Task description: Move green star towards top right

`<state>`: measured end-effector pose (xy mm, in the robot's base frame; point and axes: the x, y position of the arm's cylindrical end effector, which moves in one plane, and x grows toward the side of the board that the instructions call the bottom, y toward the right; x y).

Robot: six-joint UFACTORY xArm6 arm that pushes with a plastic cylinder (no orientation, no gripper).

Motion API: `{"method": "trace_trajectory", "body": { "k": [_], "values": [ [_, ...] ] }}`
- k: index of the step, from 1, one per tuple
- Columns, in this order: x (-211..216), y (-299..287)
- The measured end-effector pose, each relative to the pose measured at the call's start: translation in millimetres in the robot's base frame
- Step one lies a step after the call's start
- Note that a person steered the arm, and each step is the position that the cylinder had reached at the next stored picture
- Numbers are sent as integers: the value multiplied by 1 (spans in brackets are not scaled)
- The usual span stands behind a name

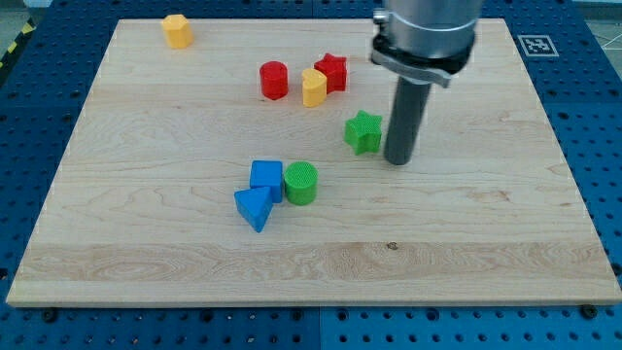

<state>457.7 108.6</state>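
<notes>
Just to the view's left of my tip (399,161) sits the green star (363,131), a small ridged block with stubby points, very close to the rod; whether they touch I cannot tell. My tip is a bare rod end holding nothing. Up and left of it cluster a red star (332,71), a yellow block (314,87) and a red cylinder (274,80). Lower left lie a green cylinder (301,183), a blue cube (266,178) and a blue triangular block (254,208). Far upper left rests another yellow block (177,30) on the wooden board (466,243).

Blocks: two yellow (177,30), two red (274,80), two green (363,131), two blue (266,178).
</notes>
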Motion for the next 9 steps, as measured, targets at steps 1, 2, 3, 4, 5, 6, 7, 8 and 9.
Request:
{"method": "trace_trajectory", "body": {
  "k": [1,2,3,4,5,6,7,8,9],
  "values": [
    [0,-14],
    [0,-52],
    [0,-86],
    [-21,-98],
    [-35,-50],
    [-35,9],
    [-35,21],
    [-19,9],
    [-5,17]
  ]
}}
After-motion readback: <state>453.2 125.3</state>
